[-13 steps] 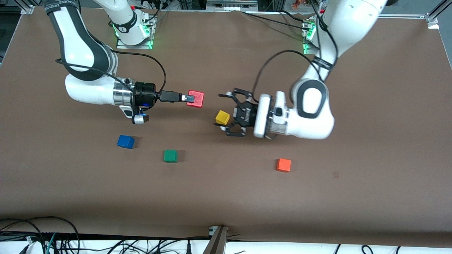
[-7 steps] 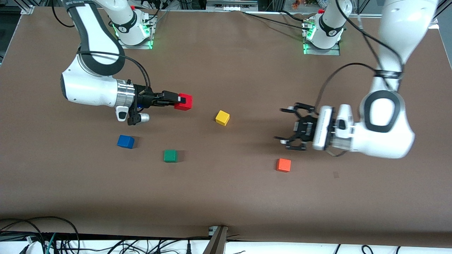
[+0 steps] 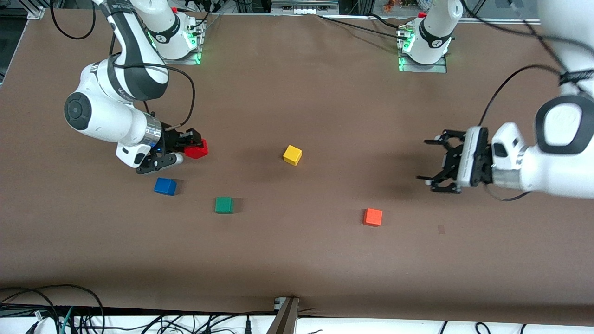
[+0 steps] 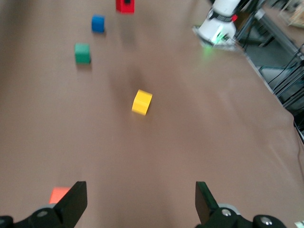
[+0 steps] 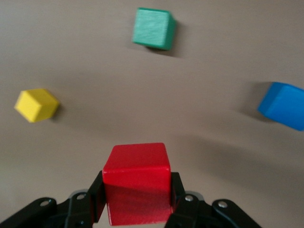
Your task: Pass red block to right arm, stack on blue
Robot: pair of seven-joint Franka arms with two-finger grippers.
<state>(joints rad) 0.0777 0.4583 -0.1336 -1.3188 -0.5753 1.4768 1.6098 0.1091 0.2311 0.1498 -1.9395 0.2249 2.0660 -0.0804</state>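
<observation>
**Handover looked done; stacking on blue remained**

Nearest the front camera, the orange cube (image 3: 373,217) and green cube (image 3: 223,204) lay untouched, with the blue block (image 3: 165,186) just past them toward the right arm's end, nothing on it. The right gripper (image 3: 194,144) pinched the red block (image 3: 196,149) between pressed-in fingers, above the table at about one o'clock from the blue block and close to it; judging by that, the pass was complete and only lowering and release were left. The left gripper (image 3: 437,164) hung spread and empty toward its own end, at about three o'clock from the yellow cube (image 3: 292,154). The red block's height above the table was hard to judge, though the right wrist view showed the block whole.
</observation>
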